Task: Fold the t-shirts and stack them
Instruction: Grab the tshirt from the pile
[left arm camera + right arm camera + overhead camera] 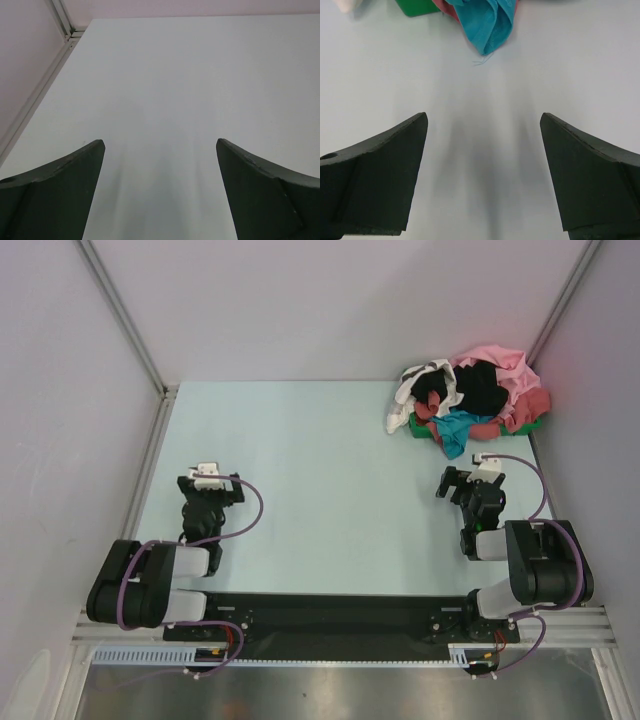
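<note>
The t-shirts lie in one crumpled pile at the far right corner of the table: pink on top at the back, black in the middle, white at the left, red at the right, teal at the front. My right gripper is open and empty just in front of the pile; in the right wrist view the teal cloth hangs just ahead of the open gripper. My left gripper is open and empty at the near left, over bare table.
The pale table is walled at the left, back and right, with metal corner posts. A bit of a green plastic bin under the pile shows at the pile's right edge and in the right wrist view. Both arm bases sit on a black rail at the near edge.
</note>
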Action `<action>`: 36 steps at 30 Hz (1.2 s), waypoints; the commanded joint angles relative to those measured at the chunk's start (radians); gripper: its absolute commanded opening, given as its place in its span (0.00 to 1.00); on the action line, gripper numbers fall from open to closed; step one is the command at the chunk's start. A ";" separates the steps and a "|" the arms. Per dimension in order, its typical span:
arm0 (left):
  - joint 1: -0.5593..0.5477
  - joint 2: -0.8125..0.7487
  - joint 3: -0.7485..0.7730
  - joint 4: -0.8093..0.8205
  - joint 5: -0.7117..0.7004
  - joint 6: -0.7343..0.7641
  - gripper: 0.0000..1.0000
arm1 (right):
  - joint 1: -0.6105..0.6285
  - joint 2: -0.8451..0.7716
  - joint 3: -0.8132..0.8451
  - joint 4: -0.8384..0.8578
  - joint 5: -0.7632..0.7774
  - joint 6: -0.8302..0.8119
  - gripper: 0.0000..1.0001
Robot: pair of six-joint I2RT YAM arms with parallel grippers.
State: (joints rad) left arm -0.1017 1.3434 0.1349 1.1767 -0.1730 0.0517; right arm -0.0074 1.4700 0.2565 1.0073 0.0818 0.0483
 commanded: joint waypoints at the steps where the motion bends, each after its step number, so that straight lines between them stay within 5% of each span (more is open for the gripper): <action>1: 0.003 0.000 0.020 0.046 0.029 0.013 1.00 | 0.004 0.006 0.023 0.043 0.015 -0.016 1.00; 15: 0.003 -0.013 0.020 0.044 0.061 0.026 1.00 | 0.004 0.003 0.021 0.043 0.006 -0.011 1.00; 17: 0.003 -0.144 0.102 -0.201 0.219 0.068 1.00 | 0.001 -0.016 0.076 -0.061 -0.039 -0.021 1.00; 19: 0.003 -0.194 0.316 -0.596 0.364 0.174 1.00 | 0.004 -0.074 0.325 -0.480 -0.032 -0.028 1.00; 21: 0.003 -0.164 0.473 -0.888 0.518 0.249 1.00 | 0.004 -0.112 0.467 -0.664 -0.011 -0.007 1.00; 24: 0.003 -0.087 0.707 -1.023 0.318 0.139 1.00 | -0.034 -0.191 0.622 -0.644 -0.046 0.019 1.00; 27: 0.003 -0.024 0.866 -1.203 0.262 0.122 1.00 | -0.164 -0.183 0.769 -0.602 -0.200 0.185 0.98; 29: 0.003 0.008 0.997 -1.305 0.274 0.117 1.00 | -0.242 -0.073 1.004 -0.744 -0.221 0.287 0.86; 31: 0.003 0.084 1.159 -1.507 0.332 0.132 1.00 | -0.266 0.008 1.154 -0.989 -0.191 0.327 0.60; 33: 0.005 0.152 1.283 -1.741 0.409 0.155 1.00 | -0.284 0.114 1.310 -1.110 -0.168 0.325 0.49; 36: 0.005 0.304 1.514 -1.976 0.481 0.157 1.00 | -0.289 0.217 1.407 -1.241 -0.125 0.327 0.54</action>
State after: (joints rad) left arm -0.0998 1.5623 1.4971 -0.4015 0.2100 0.1936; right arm -0.2981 1.5749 1.6035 0.0769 -0.0589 0.3237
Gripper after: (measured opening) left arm 0.996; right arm 0.528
